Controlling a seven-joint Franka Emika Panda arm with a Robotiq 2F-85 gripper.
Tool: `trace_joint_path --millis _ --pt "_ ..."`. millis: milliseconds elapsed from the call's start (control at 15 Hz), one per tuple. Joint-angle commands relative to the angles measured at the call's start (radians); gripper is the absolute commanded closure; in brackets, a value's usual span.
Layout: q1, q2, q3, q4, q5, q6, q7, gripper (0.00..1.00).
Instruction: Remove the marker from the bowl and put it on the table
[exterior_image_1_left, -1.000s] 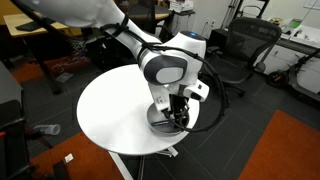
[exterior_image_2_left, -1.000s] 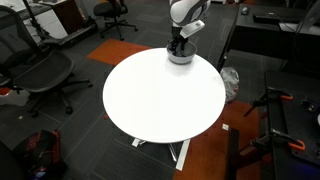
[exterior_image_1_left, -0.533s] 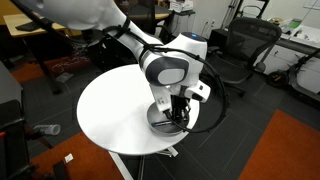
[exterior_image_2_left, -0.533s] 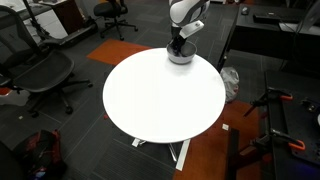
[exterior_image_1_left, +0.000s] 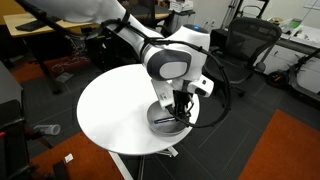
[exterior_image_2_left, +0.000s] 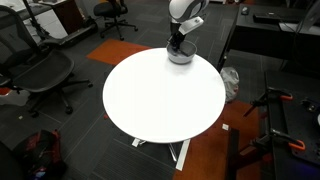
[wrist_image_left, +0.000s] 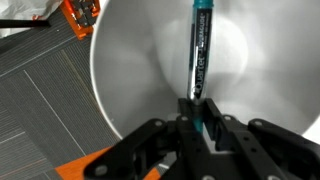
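Observation:
In the wrist view the marker (wrist_image_left: 199, 50), a thin dark stick with a teal end, runs up the middle of the picture over the shiny metal bowl (wrist_image_left: 130, 70). My gripper (wrist_image_left: 198, 112) is shut on the marker's lower end, both fingers pressed against it. In both exterior views the gripper (exterior_image_1_left: 181, 112) reaches down into the bowl (exterior_image_1_left: 160, 121), which sits near the edge of the round white table (exterior_image_1_left: 115, 110). In the farther exterior view the bowl (exterior_image_2_left: 180, 57) lies at the table's (exterior_image_2_left: 160, 95) far rim under the gripper (exterior_image_2_left: 178, 46). The marker is a short dark shape there.
Office chairs (exterior_image_2_left: 40, 70) and wooden desks (exterior_image_1_left: 40, 25) surround the table. A dark cable (exterior_image_1_left: 215, 105) loops off the arm beside the bowl. Grey and orange carpet (wrist_image_left: 40, 90) shows past the table edge in the wrist view.
The fingers have closed on the marker's end within the last second. The arm has risen slightly over the bowl.

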Motion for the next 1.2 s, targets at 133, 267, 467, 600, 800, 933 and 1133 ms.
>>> trace_joint_path --millis 133,267,467,600,800,933,1133 --pt "0.032 -0.157 -0.011 -0.1 -0.026 -0.024 0.005 0.95" --pt "0.046 -0.201 -0.015 -0.129 -0.04 -0.018 0.006 0.95" --pt "0.069 -0.271 -0.01 -0.186 -0.055 -0.011 0.007 0.95" --pt "0.097 -0.307 -0.013 -0.219 -0.069 -0.01 0.028 0.95" --pt "0.139 -0.356 -0.003 -0.275 -0.091 0.004 0.036 0.95" --pt "0.169 -0.373 0.006 -0.299 -0.1 0.014 0.036 0.95" --pt "0.208 -0.377 0.023 -0.311 -0.106 0.016 0.031 0.95"
